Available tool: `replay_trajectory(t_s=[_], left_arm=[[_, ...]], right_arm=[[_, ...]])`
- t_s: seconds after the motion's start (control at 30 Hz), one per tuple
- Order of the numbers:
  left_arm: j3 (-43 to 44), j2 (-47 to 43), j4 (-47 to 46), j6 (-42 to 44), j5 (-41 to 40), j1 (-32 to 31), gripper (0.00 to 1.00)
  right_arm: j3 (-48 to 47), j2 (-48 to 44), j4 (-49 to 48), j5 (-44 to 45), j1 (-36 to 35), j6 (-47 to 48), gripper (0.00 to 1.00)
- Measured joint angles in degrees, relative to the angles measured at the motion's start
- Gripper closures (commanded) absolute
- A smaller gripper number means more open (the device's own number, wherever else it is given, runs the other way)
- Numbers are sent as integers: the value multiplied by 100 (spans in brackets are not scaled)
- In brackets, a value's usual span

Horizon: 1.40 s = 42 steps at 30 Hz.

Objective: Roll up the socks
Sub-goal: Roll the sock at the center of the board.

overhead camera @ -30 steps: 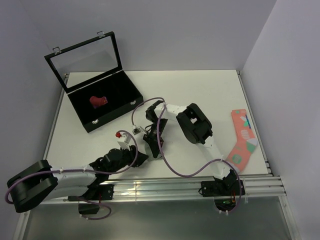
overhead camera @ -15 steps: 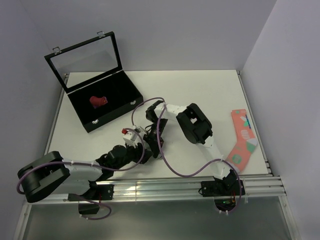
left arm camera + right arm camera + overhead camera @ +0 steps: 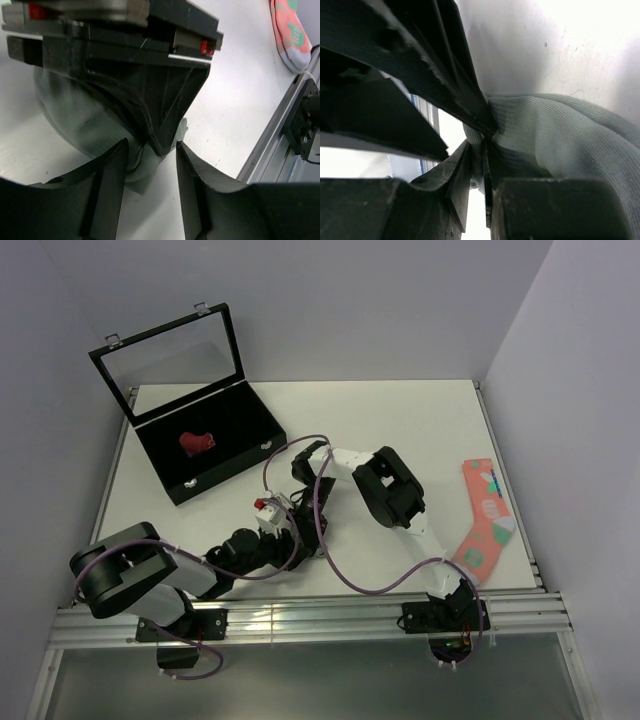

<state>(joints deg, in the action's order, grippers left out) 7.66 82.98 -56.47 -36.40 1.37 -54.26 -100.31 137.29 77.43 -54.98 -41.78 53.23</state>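
The grey sock lies bunched on the white table under both grippers; the top view hides it beneath them. My right gripper is shut on a fold of this sock, its tip pointing down at the table. My left gripper is open, its jaws standing either side of the right gripper's tip and the sock's edge, with a gap to the right finger. In the top view the two grippers meet at mid-table. The magenta-red sock sits bundled inside the black case.
The open black case with its raised glass lid stands at the back left. A salmon-pink patterned sock lies at the right edge. The metal rail runs along the near edge. Purple cables loop round the right arm.
My left arm has folded in, and its gripper has slid right to close round the right gripper's tip. The right gripper has kept its hold and place.
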Motion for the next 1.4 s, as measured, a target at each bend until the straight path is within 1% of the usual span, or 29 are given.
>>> replay_trajectory(t_s=[0.3, 0.43, 0.5, 0.63, 0.8, 0.9, 1.03, 1.1, 1.13, 1.23, 1.27, 1.33, 1.37, 1.4], left_arm=[[-17, 483, -417, -59, 212, 83, 60], [-20, 573, -538, -87, 267, 98, 66], [-20, 581, -551, -92, 302, 101, 68], [-17, 579, -525, -90, 367, 105, 69], [-17, 505, -374, -90, 426, 127, 67], [-15, 398, -203, -90, 437, 131, 70], [44, 372, -63, -103, 468, 131, 82], [103, 391, 15, -120, 485, 131, 85], [125, 413, 50, -129, 485, 131, 90], [214, 509, 92, -199, 483, 131, 99], [262, 546, 127, -221, 485, 131, 100], [365, 623, 177, -251, 485, 131, 100], [411, 660, 205, -289, 490, 131, 100], [459, 695, 232, -339, 485, 131, 100]], right_arm=[[0, 0, 0, -15, 20, -2, 81], [0, 0, -2, -15, 37, -2, 80], [0, 0, -4, -15, 46, -4, 81], [0, 0, -2, -15, 50, -4, 81], [0, 0, -4, -17, 59, -48, 80], [2, 0, -4, -17, 59, -107, 80], [2, 0, -17, 7, 63, -138, 80], [7, 0, -11, 35, 83, -155, 79], [15, 0, -7, 33, 94, -175, 79], [37, 0, 2, 42, 107, -227, 75], [52, 0, 9, 50, 114, -256, 70], [127, -26, 4, 22, 151, -356, 65], [184, -63, -11, 13, 168, -420, 60], [282, -149, -74, 11, 190, -507, 58]])
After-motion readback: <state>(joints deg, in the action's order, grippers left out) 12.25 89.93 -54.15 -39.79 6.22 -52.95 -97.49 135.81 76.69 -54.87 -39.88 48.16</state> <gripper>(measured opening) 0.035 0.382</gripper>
